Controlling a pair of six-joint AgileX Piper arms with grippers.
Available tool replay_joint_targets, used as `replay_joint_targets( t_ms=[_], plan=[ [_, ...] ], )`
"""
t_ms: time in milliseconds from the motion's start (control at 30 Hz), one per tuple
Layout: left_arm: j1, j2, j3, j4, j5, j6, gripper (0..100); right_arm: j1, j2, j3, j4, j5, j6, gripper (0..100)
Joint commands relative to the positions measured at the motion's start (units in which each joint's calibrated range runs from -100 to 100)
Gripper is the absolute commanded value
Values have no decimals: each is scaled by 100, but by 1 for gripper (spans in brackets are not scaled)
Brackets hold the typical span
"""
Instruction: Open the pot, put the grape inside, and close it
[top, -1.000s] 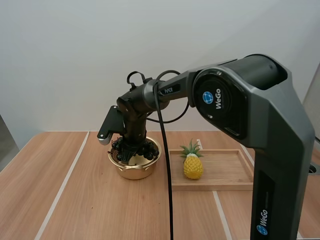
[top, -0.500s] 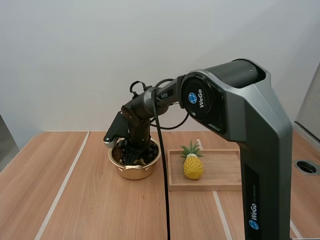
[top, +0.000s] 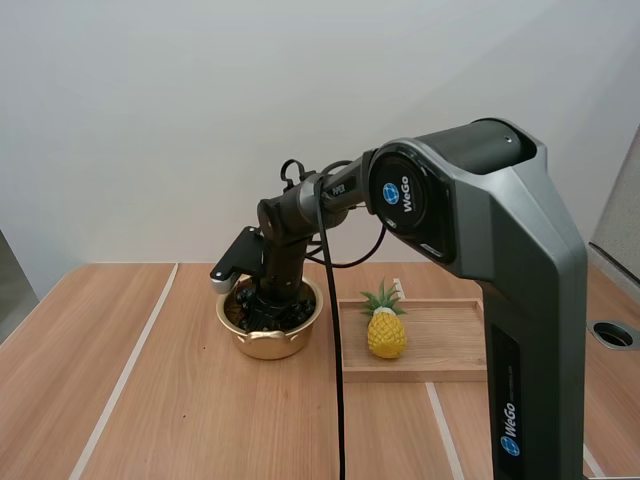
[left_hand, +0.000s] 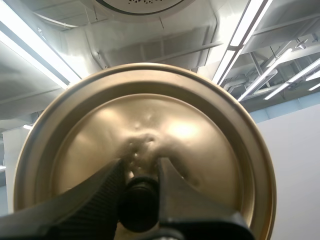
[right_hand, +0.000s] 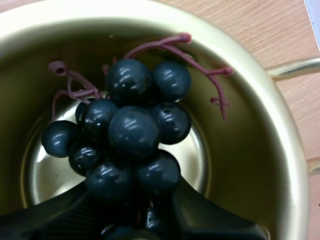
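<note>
**Grapes down in the pot, lid held ready**

The right hand (right_hand: 132, 202) is deep inside the pot (right_hand: 282, 150) and clamped on the grape bunch (right_hand: 132, 130). Its fingers sit either side of the lowest berries. The dark cluster and its reddish stem are well below the golden rim, close over the shiny floor, though I can't tell whether the berries touch bottom. That low hold makes sense to me: let go from here and the fruit should settle rather than drop and bounce out.

In the high view the right arm (top: 300, 200) bends steeply down into the open pot. The pot sits on the wooden surface (top: 150, 400), just beside a wooden tray (top: 460, 345). A toy pineapple (top: 386, 325) stands upright on that tray, out of the play.

Over on the other side, the left hand (left_hand: 140, 175) grips the lid (left_hand: 200, 125) by its black knob (left_hand: 139, 202), fingertips pinched on either side. My read is that the lid is kept off the pot's mouth to give the right arm room, and kept in hand for the closing move. So the pot is opened, the grapes are in but not yet let go, and the closing is yet to come.

As for lettering, "WeGo" shows in white beside a round blue logo on the big joint (top: 405, 192). It appears again low on the arm's column (top: 510, 440). Small print on the forearm (top: 338, 183) looks like "PiPER".
</note>
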Motion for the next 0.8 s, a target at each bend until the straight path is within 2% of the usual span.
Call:
replay_joint_targets(
  t_ms=[0, 200, 767],
  plan=[
    [12, 4, -12, -50, -17, 19, 0, 24, -154, -59, 201, 799, 158, 0],
    [12, 4, -12, -50, -17, 19, 0, 24, -497, -581, -312, 818, 676, 0],
    [12, 4, -12, -50, 0, 17, 0, -63, -199, -636, -360, 1423, 724, 0]
  ],
)
